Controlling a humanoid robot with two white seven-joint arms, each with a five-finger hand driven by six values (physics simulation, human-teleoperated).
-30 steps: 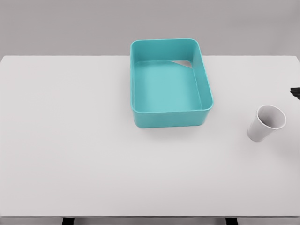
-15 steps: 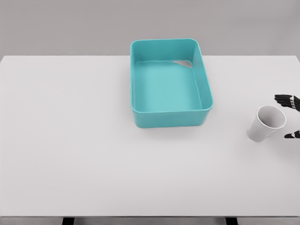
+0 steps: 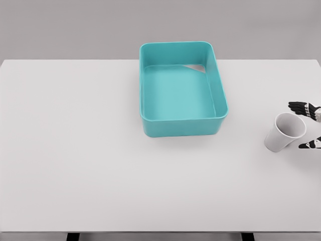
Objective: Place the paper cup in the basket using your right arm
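A white paper cup (image 3: 284, 132) stands on the white table (image 3: 100, 150) at the right, its open mouth tilted toward me. My right hand (image 3: 306, 125) reaches in from the right edge, just beside the cup. Its dark fingers (image 3: 301, 106) are spread above and below the cup's rim, and whether they touch it is unclear; most of the hand is cut off by the frame. The teal basket (image 3: 220, 108) sits at the back centre of the table, well to the left of the cup, with nothing in it. My left arm is out of sight.
The table's front edge runs along the bottom of the view, with dark legs showing beneath it. A grey wall stands behind the table.
My right hand has come further in from the right edge, and its fingers now flank the cup's rim. The cup and basket have not moved.
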